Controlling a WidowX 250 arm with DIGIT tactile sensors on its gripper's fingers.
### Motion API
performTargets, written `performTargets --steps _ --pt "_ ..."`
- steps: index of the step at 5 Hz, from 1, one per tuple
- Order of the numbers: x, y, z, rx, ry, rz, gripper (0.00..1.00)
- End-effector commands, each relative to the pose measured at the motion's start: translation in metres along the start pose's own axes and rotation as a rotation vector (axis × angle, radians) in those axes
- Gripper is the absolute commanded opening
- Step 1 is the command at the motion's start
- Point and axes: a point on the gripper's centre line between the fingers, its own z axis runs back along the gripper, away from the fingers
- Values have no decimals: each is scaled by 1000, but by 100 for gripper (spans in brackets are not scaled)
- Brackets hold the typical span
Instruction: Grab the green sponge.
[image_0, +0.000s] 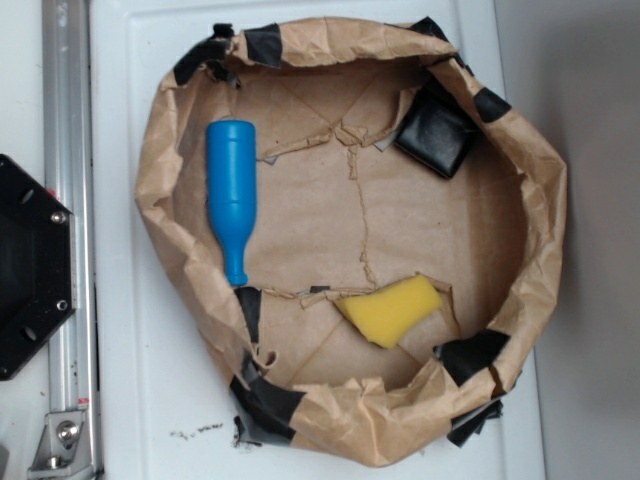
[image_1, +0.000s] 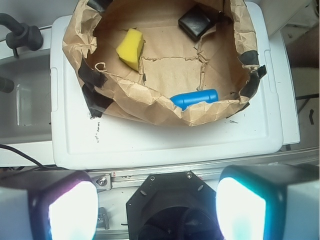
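gripper (image_1: 157, 205) spread open and empty, fingers (image_1: 65, 205) glowing at the wrist view's bottom edge, yellow sponge (image_1: 130, 48) far ahead and slightly left inside the brown paper basin (image_1: 150, 102), blue bottle (image_1: 195, 98) nearer, black pad (image_1: 195, 22) beyond, white tabletop (image_1: 165, 140) beneath

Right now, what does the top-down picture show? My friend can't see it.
A yellow sponge, a blue bottle lying on its side and a black pad sit apart inside a crumpled brown paper bowl on a white table. No gripper shows in this view.
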Motion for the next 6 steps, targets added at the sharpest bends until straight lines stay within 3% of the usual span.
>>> performTargets --steps 1,2,3,4,6 --pt "0 0 0 0 0 0 100" --pt "19 19 -52 9 -46 107 100" --pt "43 33 -81 -93 -123 270 100" --pt "71 37 -102 -211 -130 306 100" --pt "116 12 -110 -219 -114 356 100"
